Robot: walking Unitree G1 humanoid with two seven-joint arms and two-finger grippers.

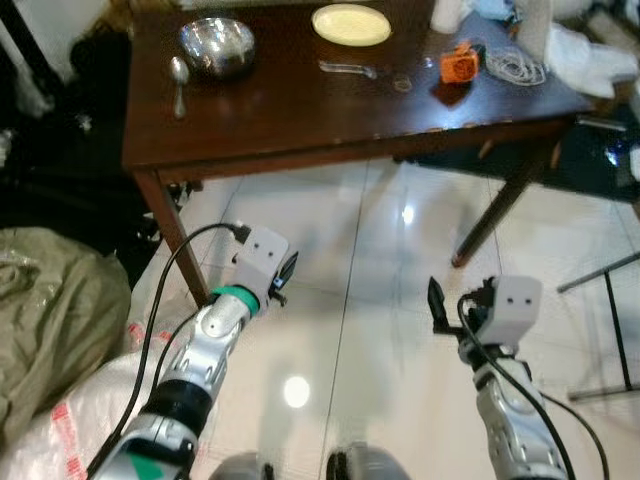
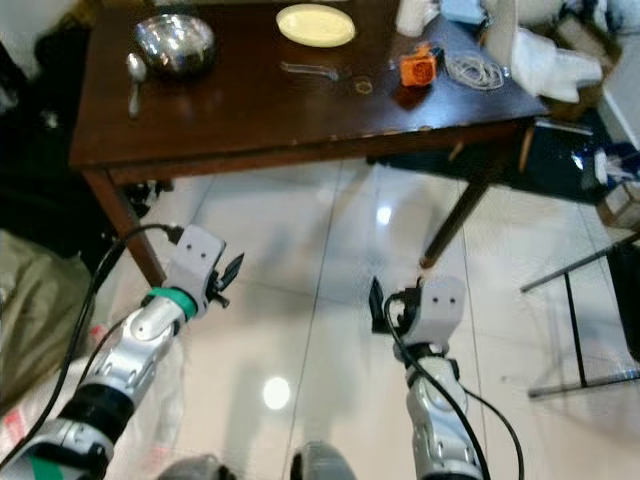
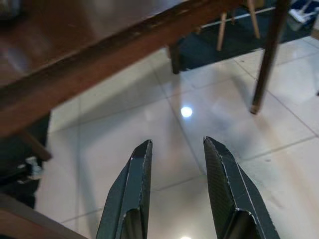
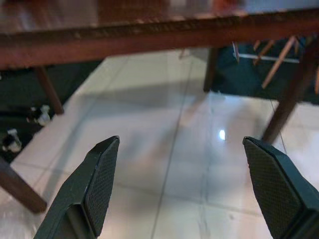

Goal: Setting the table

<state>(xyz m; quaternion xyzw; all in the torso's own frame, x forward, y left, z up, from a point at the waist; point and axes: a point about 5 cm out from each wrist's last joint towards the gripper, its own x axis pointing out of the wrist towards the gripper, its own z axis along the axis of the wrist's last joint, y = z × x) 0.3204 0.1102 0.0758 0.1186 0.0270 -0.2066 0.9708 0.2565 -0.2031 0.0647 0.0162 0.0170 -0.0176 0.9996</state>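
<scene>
A dark wooden table [image 1: 300, 115] stands ahead of me. On it are a steel bowl [image 1: 217, 45] at the far left with a metal spoon [image 1: 179, 82] beside it, a cream plate [image 1: 351, 24] at the back, and a clear utensil [image 1: 348, 68] in front of the plate. Both grippers hang below the table's front edge, over the tiled floor. My left gripper [image 1: 287, 272] is open by a narrow gap, holding nothing [image 3: 177, 142]. My right gripper [image 1: 440, 300] is spread wide and holds nothing [image 4: 182, 139].
An orange object [image 1: 460, 64] and a coiled white cable [image 1: 515, 68] lie on the table's right end. Table legs [image 1: 175, 235] [image 1: 495, 215] stand ahead. Olive cloth [image 1: 50, 300] and a white sack [image 1: 70, 410] lie at my left, a metal frame [image 1: 610, 320] at my right.
</scene>
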